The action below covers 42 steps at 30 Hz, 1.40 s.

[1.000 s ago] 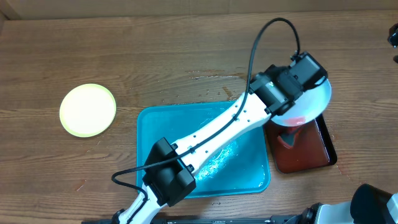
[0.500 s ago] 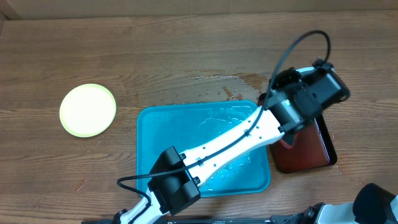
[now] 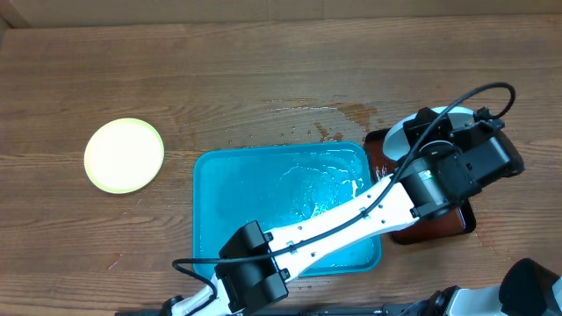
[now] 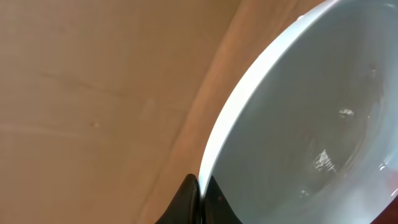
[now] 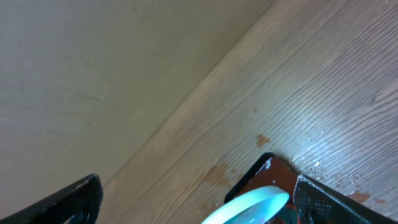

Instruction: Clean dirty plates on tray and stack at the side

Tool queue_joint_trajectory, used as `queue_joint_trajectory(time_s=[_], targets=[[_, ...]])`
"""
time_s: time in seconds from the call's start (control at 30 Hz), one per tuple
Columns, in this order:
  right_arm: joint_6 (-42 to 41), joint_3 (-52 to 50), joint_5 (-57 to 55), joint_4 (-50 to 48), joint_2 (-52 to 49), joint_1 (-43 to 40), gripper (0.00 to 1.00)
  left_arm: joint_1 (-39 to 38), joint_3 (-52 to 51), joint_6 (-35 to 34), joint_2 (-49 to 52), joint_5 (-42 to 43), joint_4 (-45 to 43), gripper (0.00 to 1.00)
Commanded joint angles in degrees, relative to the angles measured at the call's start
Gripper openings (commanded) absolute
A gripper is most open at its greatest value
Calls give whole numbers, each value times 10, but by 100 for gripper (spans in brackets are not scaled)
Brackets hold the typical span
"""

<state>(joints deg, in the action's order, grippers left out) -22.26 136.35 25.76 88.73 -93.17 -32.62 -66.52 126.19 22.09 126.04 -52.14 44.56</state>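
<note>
One pale plate point(image 4: 298, 124) is pinched by its rim in the left gripper point(image 4: 199, 199) over the dark red tray point(image 3: 435, 230); the right gripper point(image 5: 199, 204) is seen with fingers spread apart

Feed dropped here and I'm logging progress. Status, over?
Left pincer shut on pale plate, by the rim, over dark red tray. Right pincer open. Yellow-green plate aside on table. Nothing blocking.

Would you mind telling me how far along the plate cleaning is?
Done: the turquoise tray holds no plates, and one yellow-green plate sits aside on the table. In hand: the left gripper holds a pale plate over the red tray. Left: stacking it.
</note>
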Motion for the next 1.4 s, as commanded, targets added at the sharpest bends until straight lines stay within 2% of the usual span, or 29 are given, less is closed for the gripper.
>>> queue_joint_trajectory(time_s=[0.0,0.57,0.67,0.73,0.83,0.9,0.97,1.07,1.13,1.23,1.27,1.37], targets=[[-3,14,14,-2,10,-3,100,-3,18,29,3,-52,-3,4],[-3,14,14,3,10,-3,100,2,18,30,5,-79,-38,4],[-2,14,16,10,10,-3,100,14,18,32,14,-112,-59,4],[-2,14,16,11,10,-3,100,10,18,27,17,-90,-36,4],[-2,14,16,6,10,-3,100,-5,18,18,17,26,11,4],[-2,14,16,5,10,-3,100,-10,18,5,19,56,17,4],[-2,14,16,6,10,-3,100,-10,18,-17,27,6,-3,4],[-2,14,16,8,10,-3,100,-5,18,-12,43,-104,-50,4],[-2,14,16,8,10,-3,100,-2,18,-11,47,-66,-33,4],[-2,14,16,9,10,-3,100,-3,18,5,43,135,44,4],[-2,14,16,9,10,-3,100,-3,19,0,43,173,55,4],[-2,14,16,9,10,-3,100,-2,19,-56,43,136,49,4]])
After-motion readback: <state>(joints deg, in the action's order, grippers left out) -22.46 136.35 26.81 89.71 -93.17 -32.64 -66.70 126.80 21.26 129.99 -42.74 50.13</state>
